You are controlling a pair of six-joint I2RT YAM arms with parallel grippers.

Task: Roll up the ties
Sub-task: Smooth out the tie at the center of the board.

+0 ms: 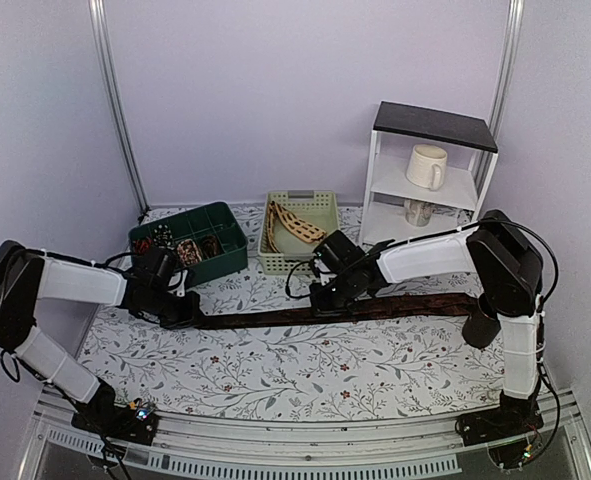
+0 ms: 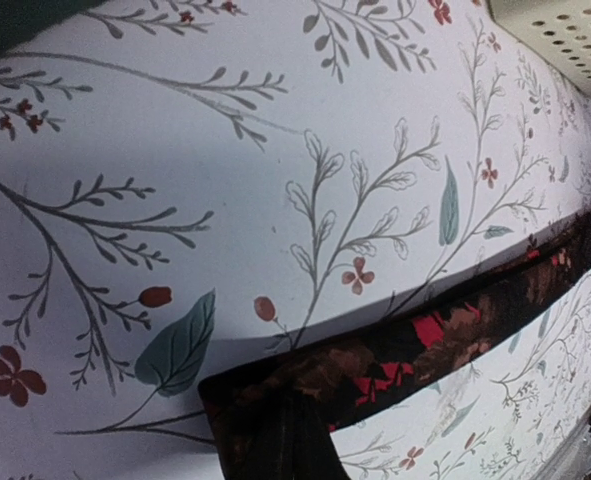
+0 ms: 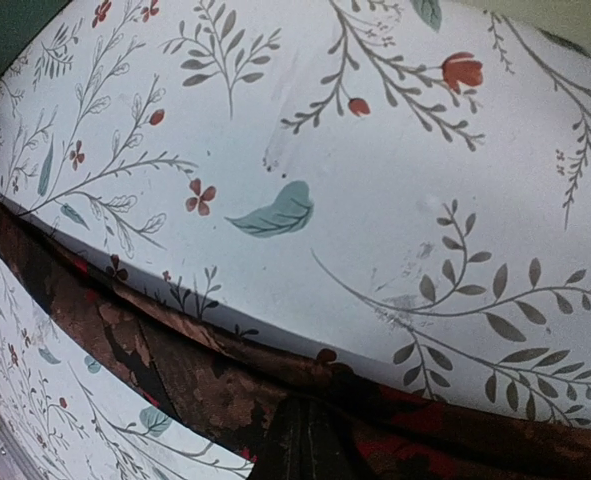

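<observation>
Pinched long dark brown-black patterned fabric tie (image 1: 405, 308) at its end with left gripper (image 1: 180, 311), mid-length with right gripper (image 1: 325, 301); left it flat, unrolled. Noted coiled ties (image 1: 187, 250) in green plastic bin (image 1: 237, 264).

Top view is evenly lit from above, a bit soft and low-res, with no glare and only faint shadows on the tablecloth (image 1: 275, 370) in the middle of the frame. Both wrist views are bright but pretty warped, and the floral print bends hard toward the edges. The left wrist one has a broad grey shadow across its centre-left. In both, the tie (image 2: 425, 340) is reasonably sharp, though dark near the gripper.
</observation>
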